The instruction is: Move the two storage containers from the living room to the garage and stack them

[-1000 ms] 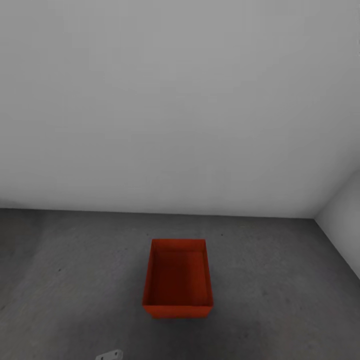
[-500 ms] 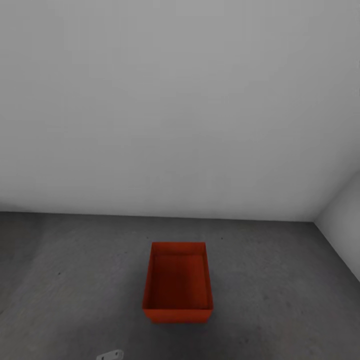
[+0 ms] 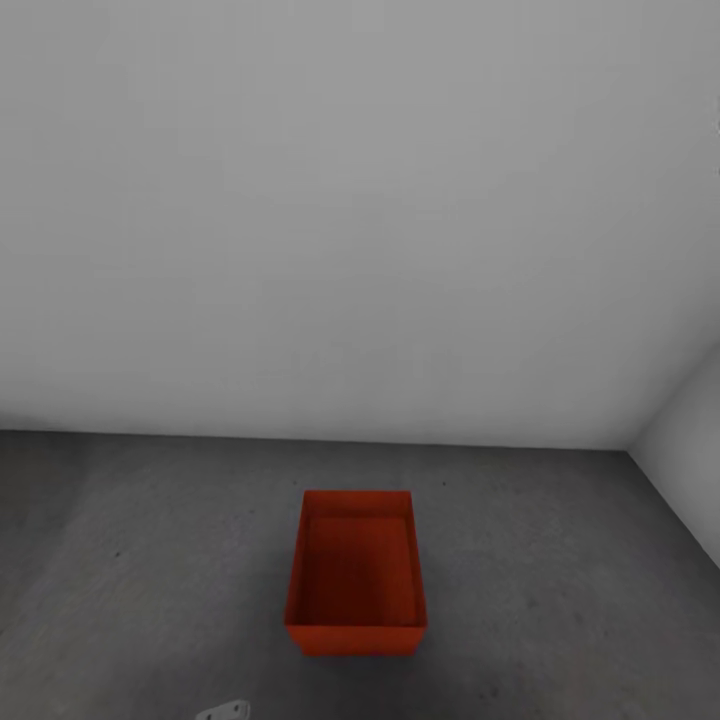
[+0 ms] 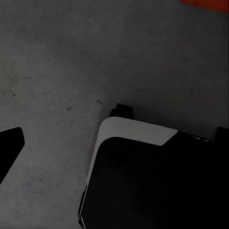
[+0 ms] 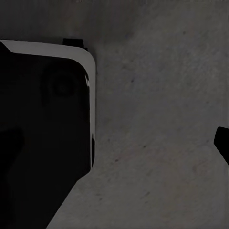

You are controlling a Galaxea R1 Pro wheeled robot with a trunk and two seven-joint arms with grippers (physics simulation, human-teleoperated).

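One orange-red storage container (image 3: 355,575) stands upright and empty on the dark grey concrete floor (image 3: 150,560) of the garage, a short way in front of the white back wall. A corner of this container (image 4: 206,4) shows in the left wrist view. My left gripper (image 4: 114,148) hangs low over the floor beside my base, open, with one dark fingertip (image 4: 9,148) at the picture's edge. My right gripper (image 5: 117,143) is also open over bare floor, one fingertip (image 5: 223,143) showing. Neither gripper holds anything.
A plain white-grey wall (image 3: 350,220) runs across behind the container and meets a side wall (image 3: 690,450) at the right. My black and white base (image 4: 143,181) (image 5: 43,119) sits under both wrists. A small white part of my body (image 3: 222,712) shows at the bottom.
The whole head picture has slid slightly downward, so the camera has moved. The container has not shifted on the floor.
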